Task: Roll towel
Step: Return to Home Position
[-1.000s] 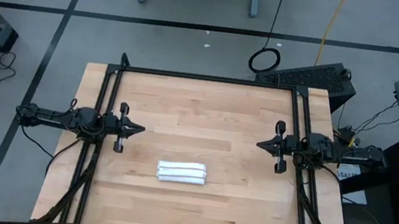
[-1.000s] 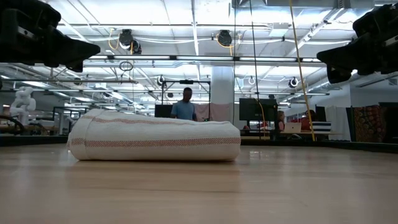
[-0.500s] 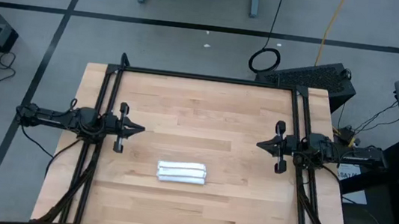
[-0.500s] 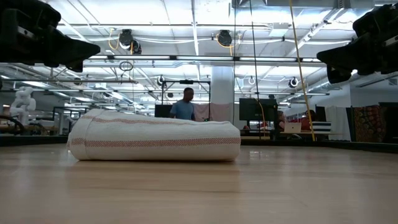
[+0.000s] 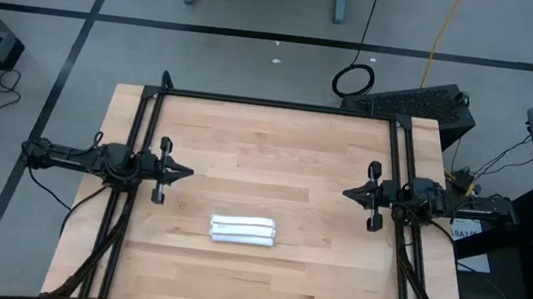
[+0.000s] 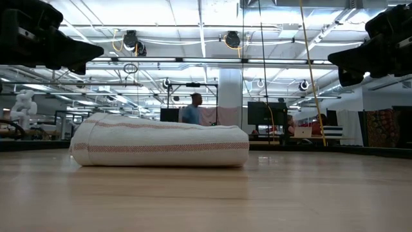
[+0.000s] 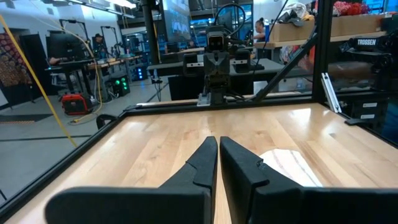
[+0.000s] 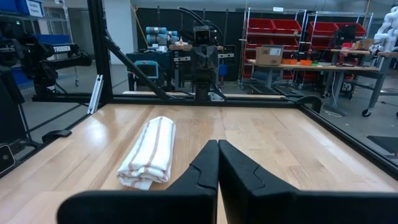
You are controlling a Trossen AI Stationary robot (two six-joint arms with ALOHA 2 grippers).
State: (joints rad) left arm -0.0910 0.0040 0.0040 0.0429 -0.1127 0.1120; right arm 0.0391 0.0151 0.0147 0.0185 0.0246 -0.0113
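As rolled, towel [image 5: 243,230] lies lengthwise side to side, nearer left hand [image 5: 186,172] than right hand [image 5: 347,192]; both closed, empty.

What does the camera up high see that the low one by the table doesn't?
Only the high view: the whole table and the floor around it. Only the low view: a person in the room behind, and ceiling lights. Both: the rolled towel lying on the table, with the left pincer and right pincer apart from it.
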